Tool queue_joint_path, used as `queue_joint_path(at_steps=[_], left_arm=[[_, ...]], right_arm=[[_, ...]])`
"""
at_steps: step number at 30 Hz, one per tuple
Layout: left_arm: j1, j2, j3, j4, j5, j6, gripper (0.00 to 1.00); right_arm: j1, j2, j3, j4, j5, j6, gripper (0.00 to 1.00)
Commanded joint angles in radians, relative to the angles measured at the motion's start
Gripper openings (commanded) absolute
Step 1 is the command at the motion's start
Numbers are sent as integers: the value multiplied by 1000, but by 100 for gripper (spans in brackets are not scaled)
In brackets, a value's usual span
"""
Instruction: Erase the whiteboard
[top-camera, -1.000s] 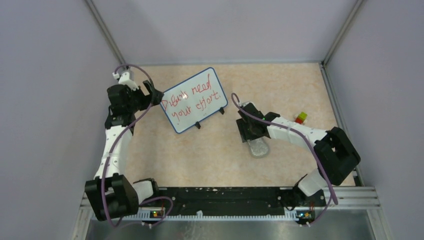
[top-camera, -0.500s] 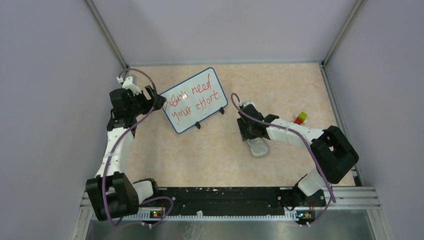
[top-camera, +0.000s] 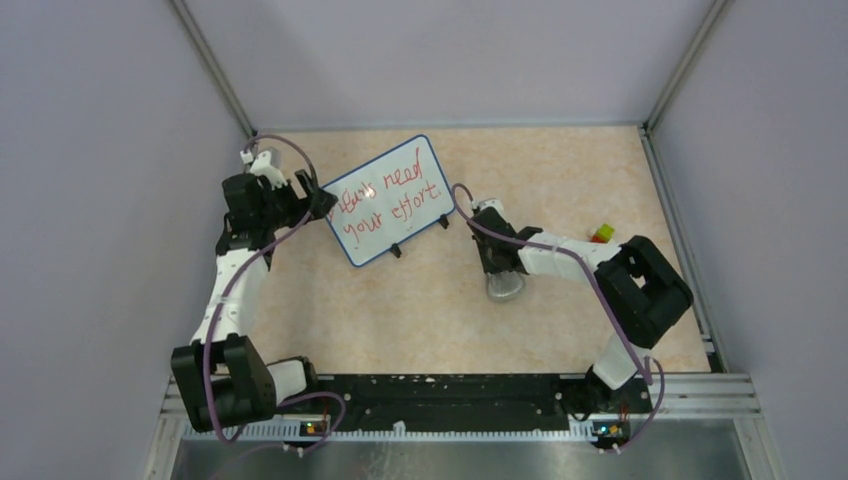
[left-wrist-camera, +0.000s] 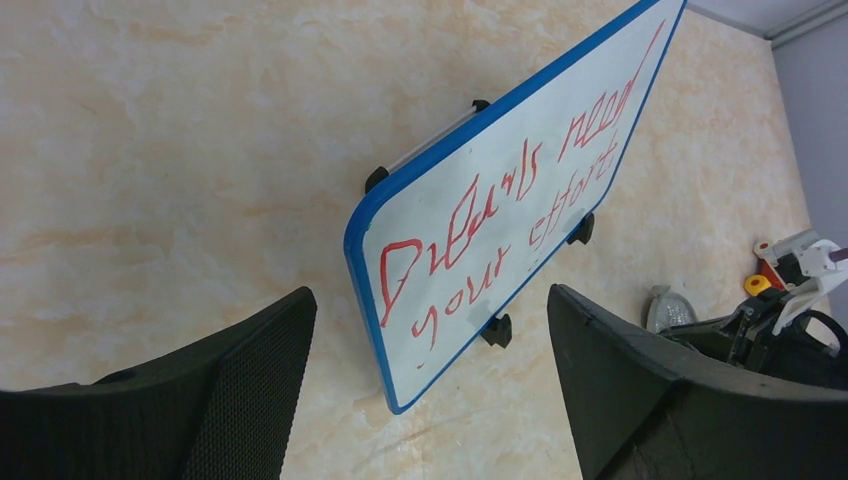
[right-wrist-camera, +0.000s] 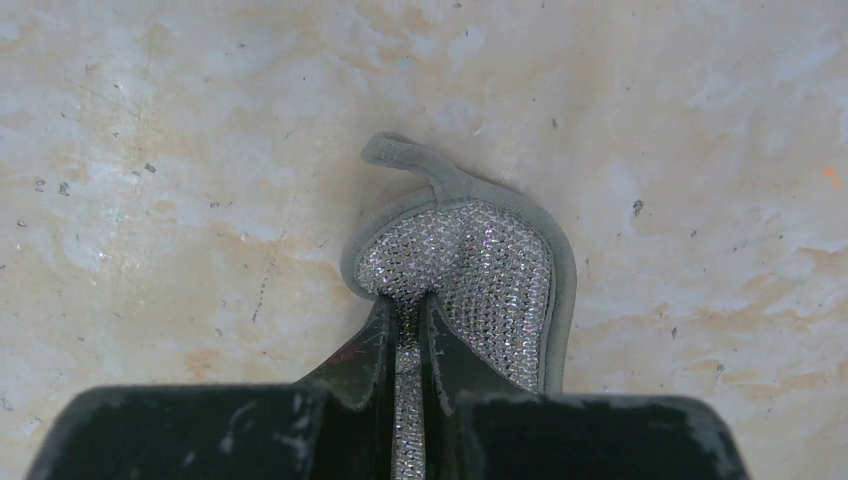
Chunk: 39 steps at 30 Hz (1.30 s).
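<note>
The whiteboard (top-camera: 392, 200), blue-rimmed with red handwriting, stands tilted on small black feet at the back middle of the table. My left gripper (top-camera: 318, 195) is open at the board's left corner. In the left wrist view the whiteboard (left-wrist-camera: 520, 200) has its lower corner between my spread left gripper (left-wrist-camera: 428, 300) fingers, with neither finger touching it. Right of the board, my right gripper (top-camera: 497, 262) is shut on the grey sparkly eraser pad (top-camera: 506, 287). The right wrist view shows the right gripper (right-wrist-camera: 405, 305) pinching a fold of the eraser pad (right-wrist-camera: 490, 270) over the table.
A small red, yellow and green block (top-camera: 601, 235) sits near the right wall; the block (left-wrist-camera: 757, 283) also shows in the left wrist view. Grey walls and metal frame posts close in three sides. The arm bases stand at the near edge.
My right gripper closed on the eraser pad and pulled it up-left, bunching it. My left gripper shifted slightly at the board's left corner and stayed open.
</note>
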Motion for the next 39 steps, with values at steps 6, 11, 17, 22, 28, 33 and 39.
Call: queue_joint_path(at_steps=[6, 11, 17, 22, 28, 33, 39], left_arm=[[-4, 11, 173, 30, 49, -83, 95], [-10, 136, 281, 22, 109, -92, 98], [-21, 286, 398, -22, 191, -59, 99], [-93, 379, 445, -34, 258, 22, 99], [-127, 431, 414, -12, 257, 53, 86], [-127, 432, 417, 11, 249, 68, 80], [-127, 503, 511, -7, 293, 40, 78]], right_arm=[[5, -80, 18, 94, -80, 22, 0], [0, -123, 6, 158, -150, 62, 0], [-10, -116, 46, 294, -244, 106, 0], [-26, -19, 189, 308, -252, 101, 0], [-32, 116, 370, 382, -315, 91, 0], [-32, 198, 461, 431, -351, 81, 0], [-27, 263, 555, 471, -378, 51, 0]])
